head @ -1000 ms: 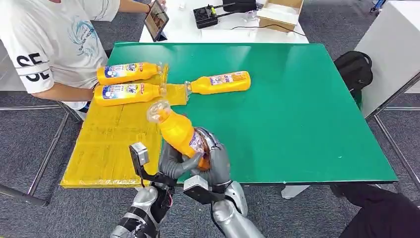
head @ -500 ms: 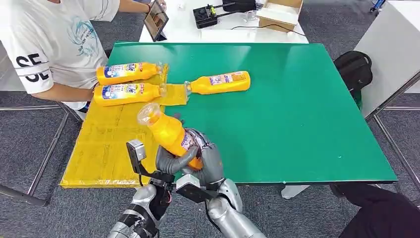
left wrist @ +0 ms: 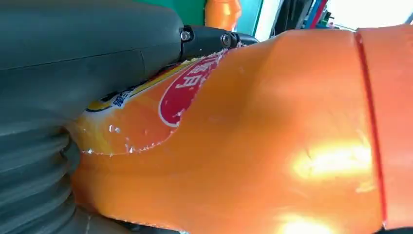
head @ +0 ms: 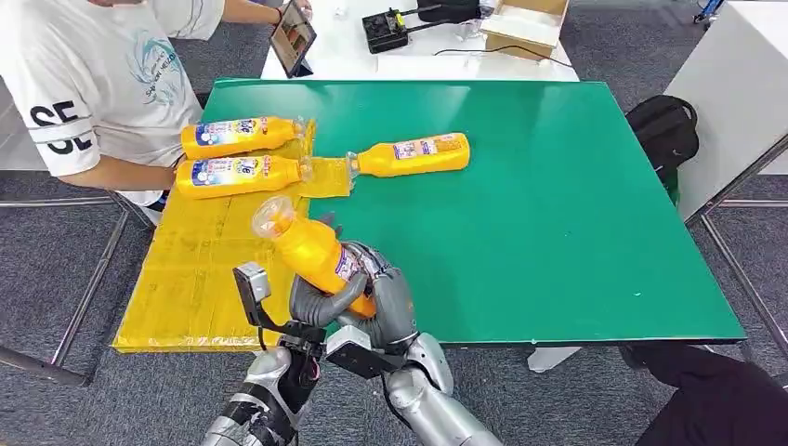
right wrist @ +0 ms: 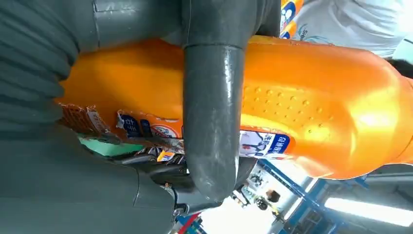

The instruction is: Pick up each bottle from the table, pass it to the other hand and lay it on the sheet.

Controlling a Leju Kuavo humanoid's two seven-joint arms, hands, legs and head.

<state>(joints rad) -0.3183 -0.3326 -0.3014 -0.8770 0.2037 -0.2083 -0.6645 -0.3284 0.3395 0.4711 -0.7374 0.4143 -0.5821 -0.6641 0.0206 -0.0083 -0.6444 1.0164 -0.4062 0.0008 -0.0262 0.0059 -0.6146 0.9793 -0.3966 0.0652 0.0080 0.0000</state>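
An orange plastic bottle with a printed label [head: 316, 255] is being gripped by both hands at once, low in the head view at about 8 o'clock from the table's middle; the left hand [head: 316, 302] is being wrapped around the bottle's lower body with its thumb across the front, and the right hand [head: 390, 297] is being closed on the same part from the other side, its thick thumb [right wrist: 212, 122] being pressed across the label in the right wrist view. The bottle is being held tilted, its clear cap end pointing toward 11 o'clock, above the near edge where the yellow sheet [head: 195, 279] is meeting the green table [head: 558, 204].

Two more orange bottles [head: 237, 137] [head: 237, 175] are lying side by side on the sheet's far end at 10 o'clock; a fourth orange bottle [head: 413, 155] is lying on the green surface at 12 o'clock, its neck just touching the sheet's edge. The sheet's near half is lying bare; a person in a white shirt [head: 93, 84] is being seen just beside the sheet's far left corner.
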